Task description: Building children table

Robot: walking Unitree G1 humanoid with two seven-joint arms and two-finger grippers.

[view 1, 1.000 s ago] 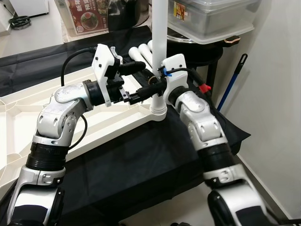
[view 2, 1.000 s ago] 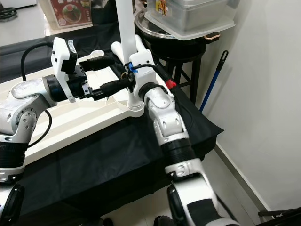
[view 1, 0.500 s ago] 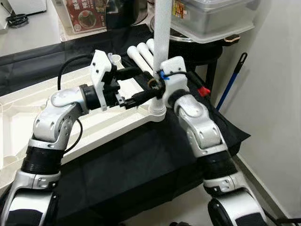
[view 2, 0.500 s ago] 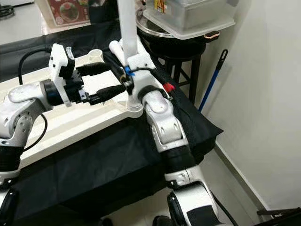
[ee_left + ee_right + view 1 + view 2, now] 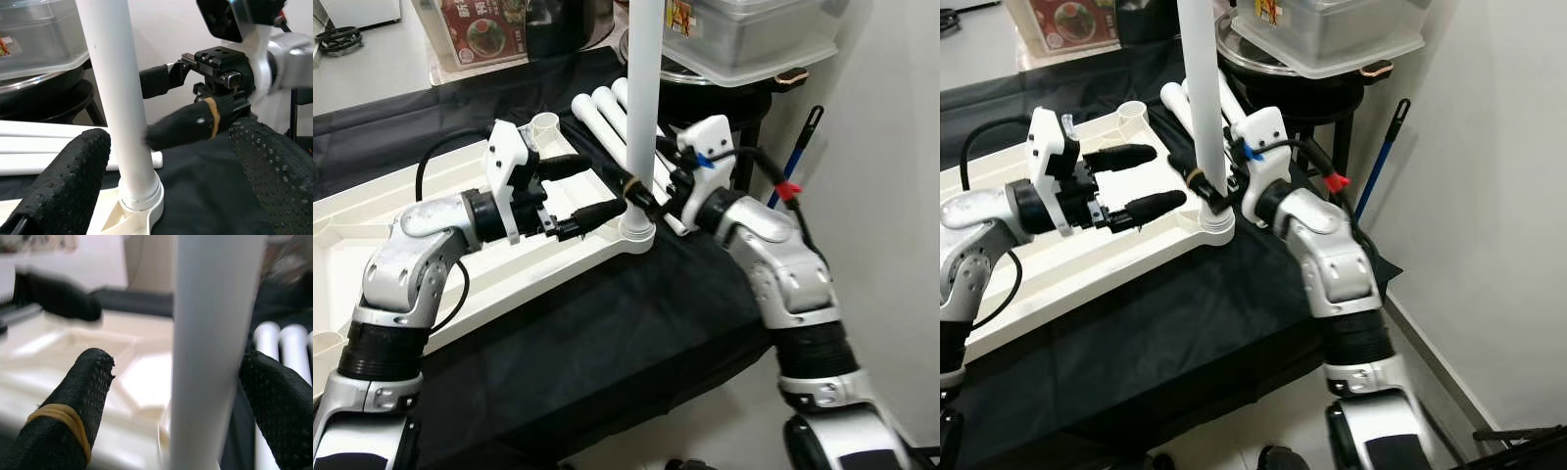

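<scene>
The cream tabletop (image 5: 431,255) lies underside up on a black cloth. A white leg (image 5: 641,88) stands upright in its near corner socket (image 5: 636,233). My right gripper (image 5: 1214,186) reaches in from the right and is open, with one finger on each side of the leg's lower part; the right wrist view shows the leg (image 5: 210,333) with a gap only to the left-hand finger. My left gripper (image 5: 597,188) is open just left of the leg, over the tabletop, holding nothing. In the left wrist view the leg (image 5: 122,112) stands between its fingers. Three spare legs (image 5: 602,106) lie behind.
A black stand (image 5: 734,98) carrying clear plastic tubs (image 5: 754,34) is at the back right. A blue-handled tool (image 5: 798,166) leans by the white wall (image 5: 891,196). The black cloth (image 5: 607,333) hangs over the front edge. A printed box (image 5: 475,29) stands at the back.
My right arm has swung out to the right and its gripper now straddles the leg. My left gripper has drawn back leftward from the leg. The camera has shifted slightly.
</scene>
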